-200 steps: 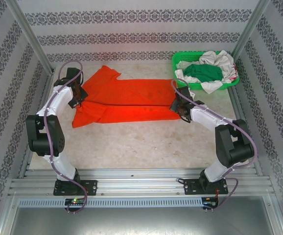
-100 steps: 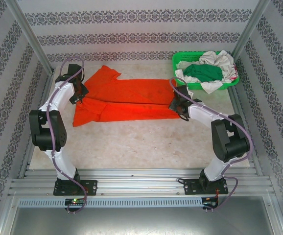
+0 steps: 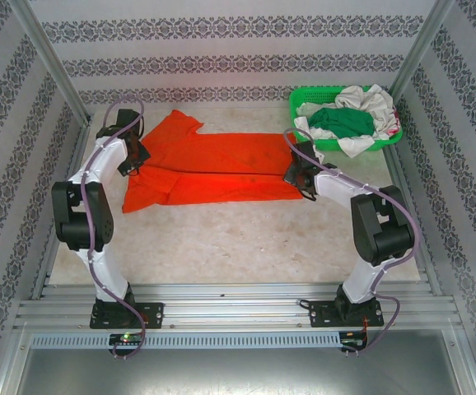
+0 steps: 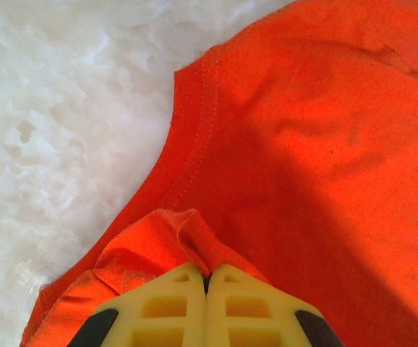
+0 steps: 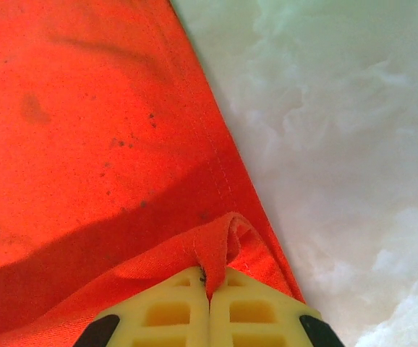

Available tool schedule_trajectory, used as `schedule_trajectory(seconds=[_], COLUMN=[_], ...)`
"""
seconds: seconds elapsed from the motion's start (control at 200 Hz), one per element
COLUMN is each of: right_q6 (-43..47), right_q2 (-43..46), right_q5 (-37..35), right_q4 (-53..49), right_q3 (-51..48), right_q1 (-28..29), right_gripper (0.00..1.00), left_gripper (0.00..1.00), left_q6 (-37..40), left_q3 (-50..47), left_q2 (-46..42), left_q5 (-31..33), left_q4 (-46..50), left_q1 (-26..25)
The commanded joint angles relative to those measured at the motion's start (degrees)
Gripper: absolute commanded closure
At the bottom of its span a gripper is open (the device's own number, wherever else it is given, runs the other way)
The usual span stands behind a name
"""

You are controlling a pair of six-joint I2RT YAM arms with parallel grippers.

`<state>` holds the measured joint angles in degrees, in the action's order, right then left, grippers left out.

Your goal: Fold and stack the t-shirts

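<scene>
Orange-red t-shirt (image 3: 213, 169) lay flat on the counter (image 3: 238, 239), left of the green basket (image 3: 297, 100). It was stretched into a long band with a crease running along its length, and one sleeve poked out at the end away from the basket. Left tool (image 3: 133, 164) was at the shirt end farthest from the basket, jaws closed on orange cloth. The left wrist view showed a small ridge of fabric bunched between the yellow fingertips (image 4: 173, 307), beside a curved stitched hem. Right tool (image 3: 297, 179) was at the shirt end nearest the basket, just off the basket's near-left corner, also clamped on the shirt. The right wrist view showed a fold of the edge pulled up between its fingertips (image 5: 256, 311), with bare counter alongside. Dark green t-shirt (image 3: 341, 123) and white t-shirt (image 3: 371, 103) were crumpled inside the basket. The green one sat in the middle, and the white one spilled over the rim.
</scene>
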<state>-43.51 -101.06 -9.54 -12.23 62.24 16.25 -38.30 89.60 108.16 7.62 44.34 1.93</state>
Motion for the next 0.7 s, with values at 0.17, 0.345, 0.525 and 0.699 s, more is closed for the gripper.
schedule_trajectory(seconds=[0.17,0.345,0.525,0.699], right_q6=[-1.1,-2.6,-3.9,-4.2], right_q2=[-1.0,-0.1,0.5,-0.7], right_q5=[-1.4,-3.3,-4.4,-4.0], right_q4=[-0.8,-1.0,-1.0,-0.7], right_q3=[0.8,-0.3,-1.3,-1.3], right_q1=[-0.5,-0.5,-0.6,-0.4], right_gripper=[1.0,1.0,1.0,1.0], left_gripper=[1.0,1.0,1.0,0.99], left_q6=[1.3,1.0,1.0,1.1], left_q3=[3.9,5.0,5.7,7.0], left_q2=[3.4,4.8,6.0,7.6], left_q5=[0.5,-0.4,-1.7,-2.8], left_q4=[0.7,0.6,0.3,0.5], left_q1=[-0.2,-0.3,-0.3,-0.3])
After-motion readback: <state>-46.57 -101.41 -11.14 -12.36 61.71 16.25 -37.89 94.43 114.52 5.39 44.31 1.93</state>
